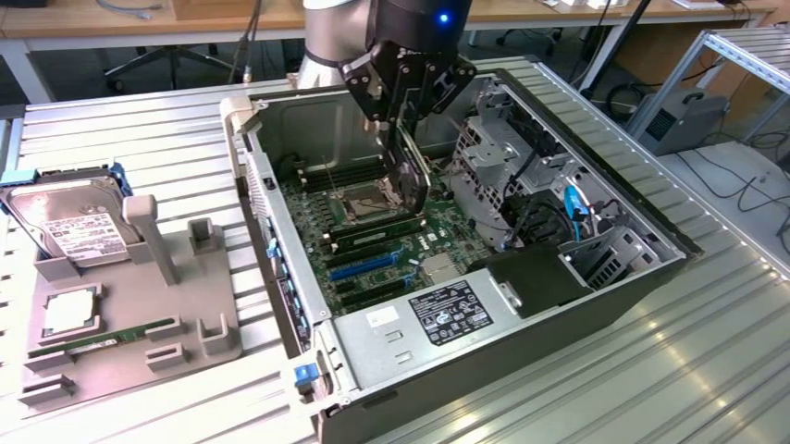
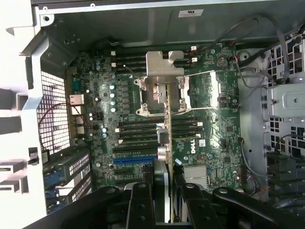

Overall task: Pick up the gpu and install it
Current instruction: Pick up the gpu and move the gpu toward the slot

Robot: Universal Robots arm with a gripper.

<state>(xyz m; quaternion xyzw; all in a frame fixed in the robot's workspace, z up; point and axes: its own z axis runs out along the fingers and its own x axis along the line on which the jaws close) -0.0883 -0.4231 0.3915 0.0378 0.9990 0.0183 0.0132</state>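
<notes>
My gripper (image 1: pixel 405 122) hangs over the open computer case (image 1: pixel 370 338), shut on the gpu (image 1: pixel 415 180). The gpu is a thin dark card held on edge, and it hangs down toward the motherboard (image 1: pixel 370 231) near the processor socket. In the wrist view the gpu (image 2: pixel 167 129) shows edge-on between my black fingers (image 2: pixel 143 202), above the socket and the memory slots. A blue expansion slot (image 2: pixel 135 161) lies on the board beside the card's line, and the card stands clear of it.
A grey fixture (image 1: pixel 136 361) at the exterior view's left holds a silver hard drive (image 1: pixel 80 227), a processor (image 1: pixel 70 312) and a green memory stick (image 1: pixel 105 340). A metal drive cage (image 1: pixel 494 153) and cables (image 1: pixel 574 208) fill the case's right side.
</notes>
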